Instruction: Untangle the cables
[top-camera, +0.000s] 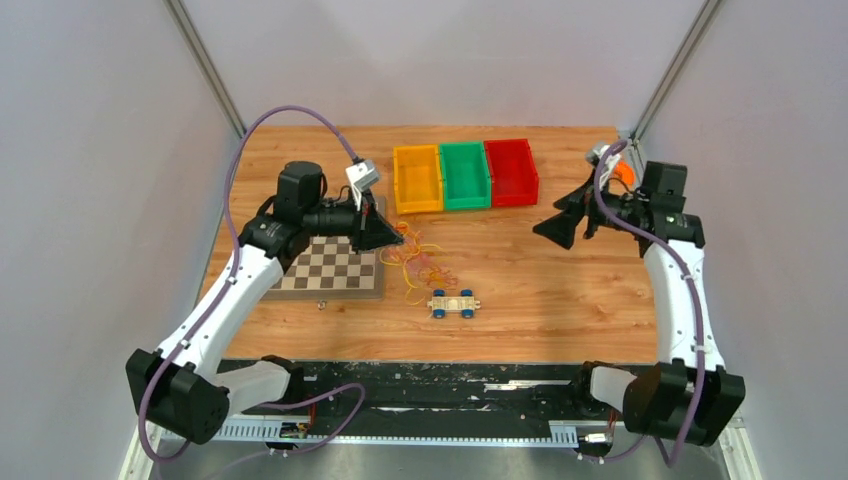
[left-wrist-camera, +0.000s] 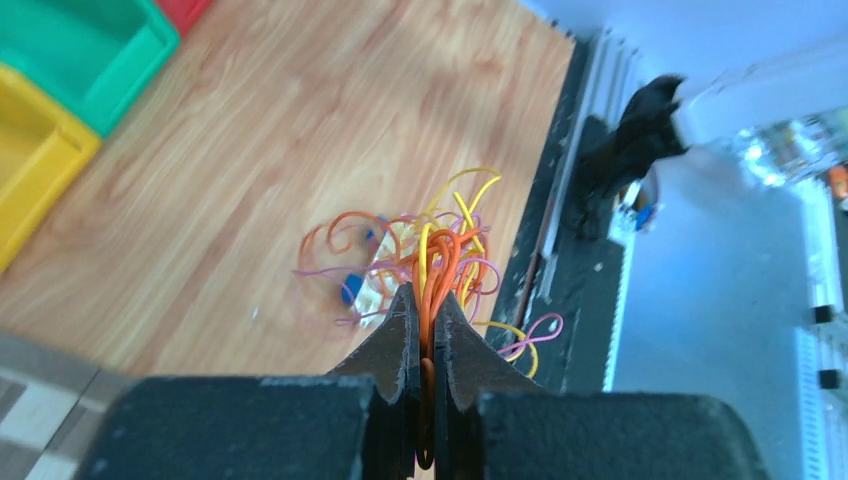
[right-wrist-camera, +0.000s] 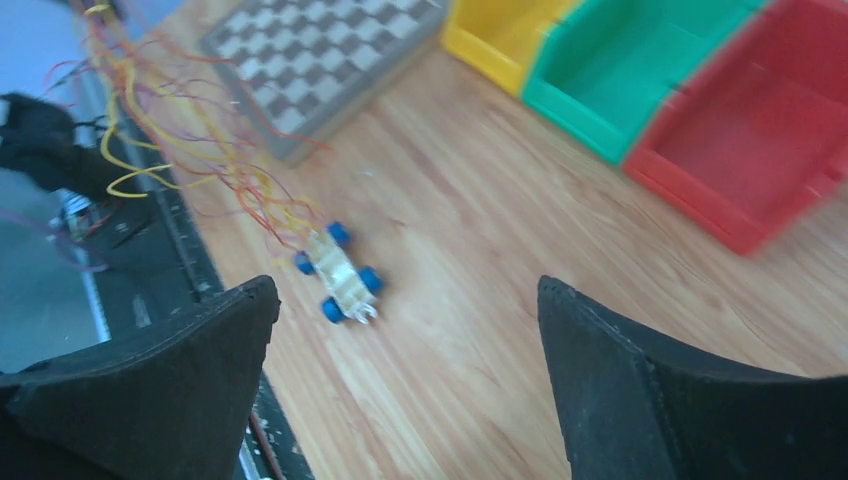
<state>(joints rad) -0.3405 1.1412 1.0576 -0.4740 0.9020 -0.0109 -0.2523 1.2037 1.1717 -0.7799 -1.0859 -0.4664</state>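
At centre left of the overhead frame, shows the left gripper (top-camera: 385, 232) at the right edge of the chessboard (top-camera: 330, 268), jaws pressed together on a bundle of the cables (top-camera: 420, 262). Below and right of that tip, shows the rest of the tangle spreading in loops over the wooden table (top-camera: 560, 300), reaching to a small toy car (top-camera: 453, 303) with blue wheels. Along the upper middle, shows a yellow bin (top-camera: 417, 178), a green bin (top-camera: 465, 174) and a red bin (top-camera: 511, 170) side by side. At centre right, shows the right gripper (top-camera: 555, 232) spread wide, well apart from the tangle, nothing between its fingers.

At lower centre of the left wrist frame, confirms the pinch of the left gripper (left-wrist-camera: 421, 300): orange and yellow strands pass between the closed jaws, with the cables (left-wrist-camera: 440, 250) fanning out beyond in orange, yellow and pinkish curls.

Across the bottom of the right wrist frame, shows the right gripper (right-wrist-camera: 408, 290) open, and at upper left the cables (right-wrist-camera: 200, 170) running as thin blurred strands down to the toy car (right-wrist-camera: 338, 272), beside the chessboard (right-wrist-camera: 320, 50)
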